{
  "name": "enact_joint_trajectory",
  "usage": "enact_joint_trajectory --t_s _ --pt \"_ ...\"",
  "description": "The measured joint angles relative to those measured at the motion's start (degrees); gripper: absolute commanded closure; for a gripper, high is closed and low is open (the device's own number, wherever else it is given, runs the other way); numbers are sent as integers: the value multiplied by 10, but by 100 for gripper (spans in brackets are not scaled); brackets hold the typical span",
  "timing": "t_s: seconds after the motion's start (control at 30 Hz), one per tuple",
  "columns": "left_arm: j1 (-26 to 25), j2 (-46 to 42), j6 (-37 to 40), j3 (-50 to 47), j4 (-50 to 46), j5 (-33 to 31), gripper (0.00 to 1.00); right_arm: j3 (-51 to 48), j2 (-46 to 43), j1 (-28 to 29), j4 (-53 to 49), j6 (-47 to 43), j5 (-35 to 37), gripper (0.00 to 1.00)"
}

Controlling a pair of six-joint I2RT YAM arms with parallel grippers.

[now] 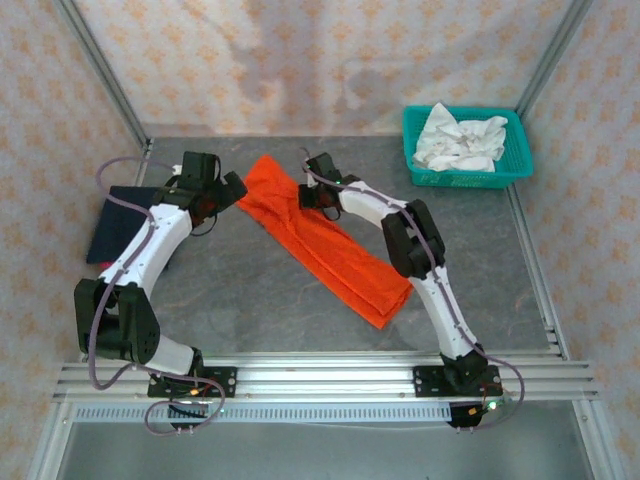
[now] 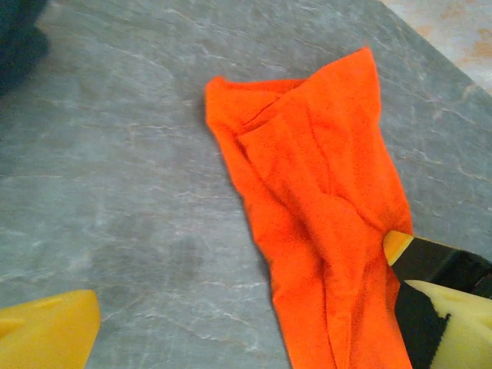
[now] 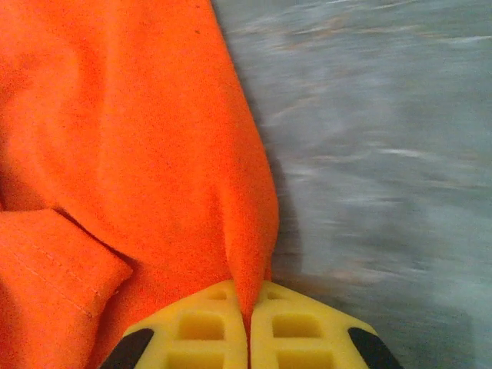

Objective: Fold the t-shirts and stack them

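Right claw (image 3: 247,327) pinching orange t-shirt (image 1: 325,240) edge (folded strip on table (image 1: 250,290)); left claw (image 2: 254,330) wide, raised near shirt end.

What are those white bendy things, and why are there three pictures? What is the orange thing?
The white bendy things are two robot arms, each ending in a two-finger pincher called a gripper. One picture comes from a camera up high looking down on the grey table. The other two come from little cameras on each arm's wrist, so you see its yellow fingers close up. The orange thing is a t-shirt, folded into a long strip. The right gripper is pinching its edge with fingers closed. The left gripper is open at the shirt's end, held well above the table. A dark navy shirt lies at the left, and a teal basket holds white cloth.
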Motion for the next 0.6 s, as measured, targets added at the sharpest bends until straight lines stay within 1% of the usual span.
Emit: enact_joint_trajectory --t_s 0.1,0.2,0.37,0.4,0.5,0.53,0.6 --pt "-1 6 0 -20 33 20 0 -47 -31 -30 8 20 24 91" --pt "-2 26 -2 -21 54 31 0 -91 -60 -64 16 42 49 91" --pt "-17 67 -11 -21 79 42 0 -170 -110 -106 22 89 105 83" --pt "-22 75 -14 -21 85 45 0 -182 -119 -111 22 97 115 77" --pt "-43 104 -26 -19 105 56 0 -193 -128 -117 26 111 124 50" --pt "-51 116 -30 -16 109 61 0 -195 -130 -117 28 113 124 43" --pt "-71 144 -38 -1 116 66 0 -210 -144 -116 36 111 124 35"
